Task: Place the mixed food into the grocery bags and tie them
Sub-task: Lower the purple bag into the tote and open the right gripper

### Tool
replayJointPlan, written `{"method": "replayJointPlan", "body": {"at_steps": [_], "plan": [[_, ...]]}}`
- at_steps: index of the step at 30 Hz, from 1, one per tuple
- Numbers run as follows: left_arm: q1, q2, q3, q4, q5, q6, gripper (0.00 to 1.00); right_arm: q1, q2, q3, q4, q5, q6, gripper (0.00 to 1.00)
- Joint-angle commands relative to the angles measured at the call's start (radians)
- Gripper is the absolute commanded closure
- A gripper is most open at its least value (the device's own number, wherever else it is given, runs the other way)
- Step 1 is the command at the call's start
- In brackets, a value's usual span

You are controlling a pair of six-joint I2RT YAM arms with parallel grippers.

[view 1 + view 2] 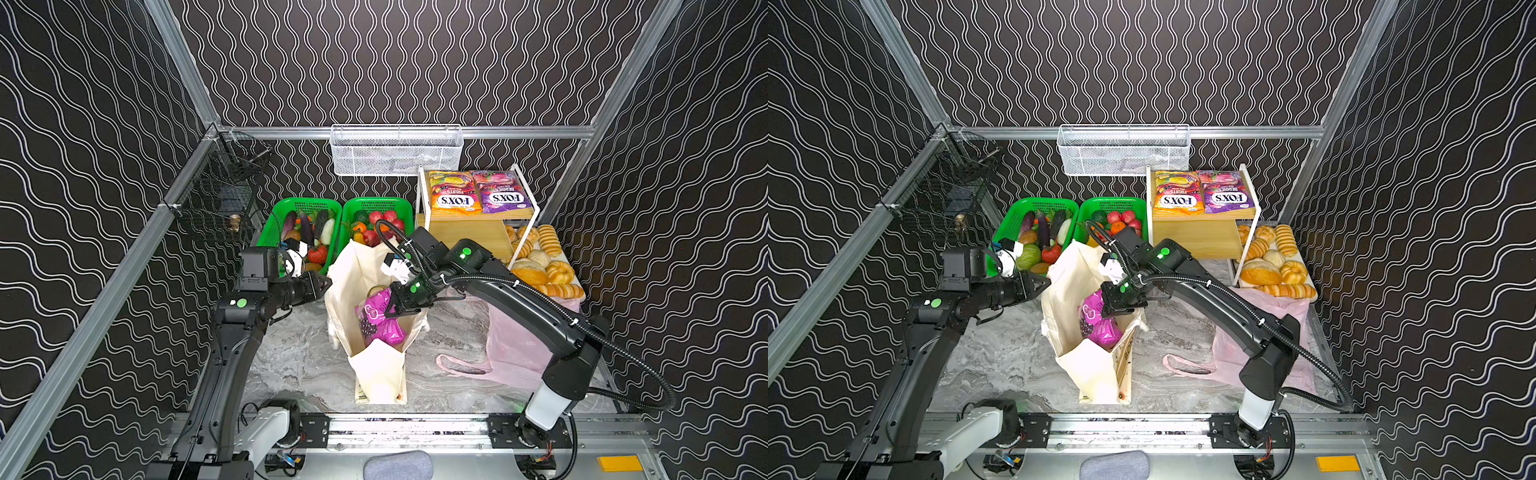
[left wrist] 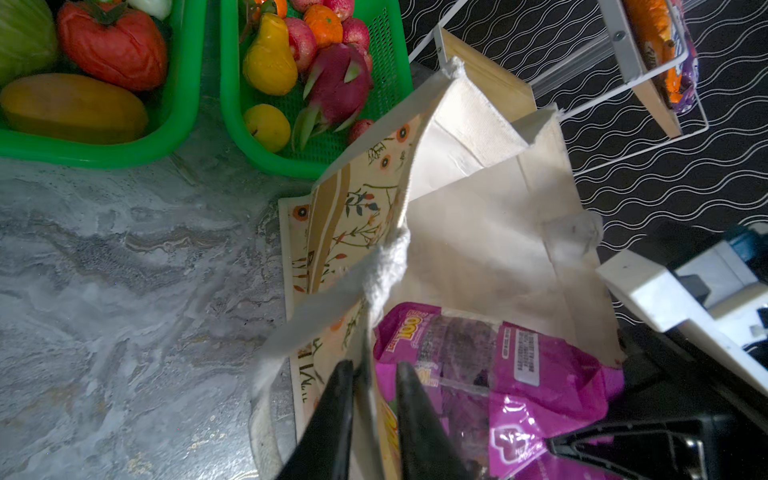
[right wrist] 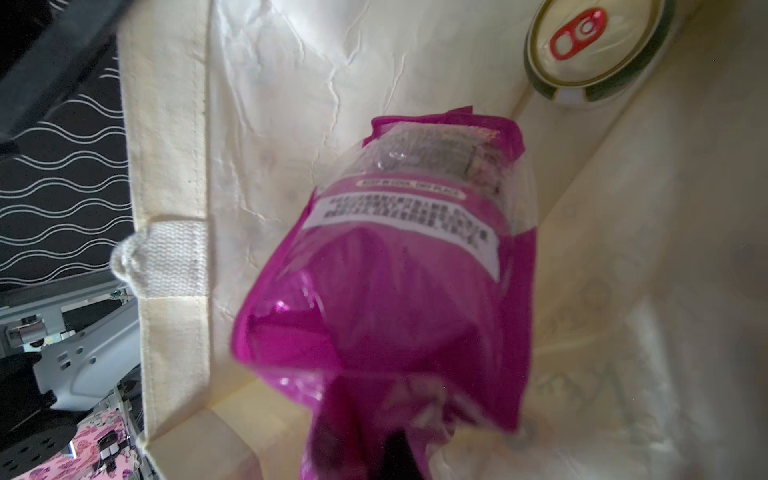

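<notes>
Black fingers (image 2: 336,415) of the left gripper (image 2: 370,369) stood close together on both sides of the rim of the cream canvas tote (image 2: 478,232), pinching it with only the cloth between them. Those of the right gripper (image 1: 392,312) were pressed together on the upper end of the purple grape-print packet (image 1: 379,323). Under everything lay a grey tabletop (image 1: 299,357) with a marble pattern, closed in by black walls (image 1: 395,62) with white wavy lines. The tote was of coarse woven cloth, plain inside and flower-printed outside, and it stood with its mouth open. The packet was of glossy, crinkled foil; it hung in this mouth, its long axis pointing down into the tote and its free end lowest. Deeper inside sat the green drink can (image 3: 598,50), round, its red pull tab facing up. The thin pale-pink plastic bag (image 1: 513,353) lay slack on the tabletop, to the right of the tote.
</notes>
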Motion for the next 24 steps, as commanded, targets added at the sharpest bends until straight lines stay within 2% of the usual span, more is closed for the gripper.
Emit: {"method": "replayJointPlan", "body": {"at_steps": [1,8,13,14,18,20,24], "plan": [[0.001,-0.005,-0.006,0.047,0.025,-0.029,0.85,0.017,0.019,0.011,-0.008,-0.067,-0.039,0.96],[0.001,-0.015,-0.020,0.070,0.024,-0.061,0.91,0.045,0.122,0.072,-0.116,-0.030,-0.108,0.91],[0.001,-0.023,-0.027,0.080,0.017,-0.073,0.93,0.069,0.142,0.118,-0.129,-0.048,-0.141,0.82],[0.001,-0.022,-0.026,0.076,0.015,-0.071,0.93,0.071,0.142,0.142,-0.137,-0.035,-0.145,0.73],[0.001,-0.017,-0.015,0.070,0.011,-0.063,0.96,0.067,0.108,0.223,-0.118,0.058,-0.153,0.57],[0.001,-0.017,-0.016,0.073,0.011,-0.065,0.98,0.067,0.057,0.228,-0.065,0.112,-0.171,0.55],[0.001,-0.021,-0.021,0.080,0.017,-0.070,1.00,0.043,-0.121,0.079,0.137,0.313,-0.145,0.49]]}}
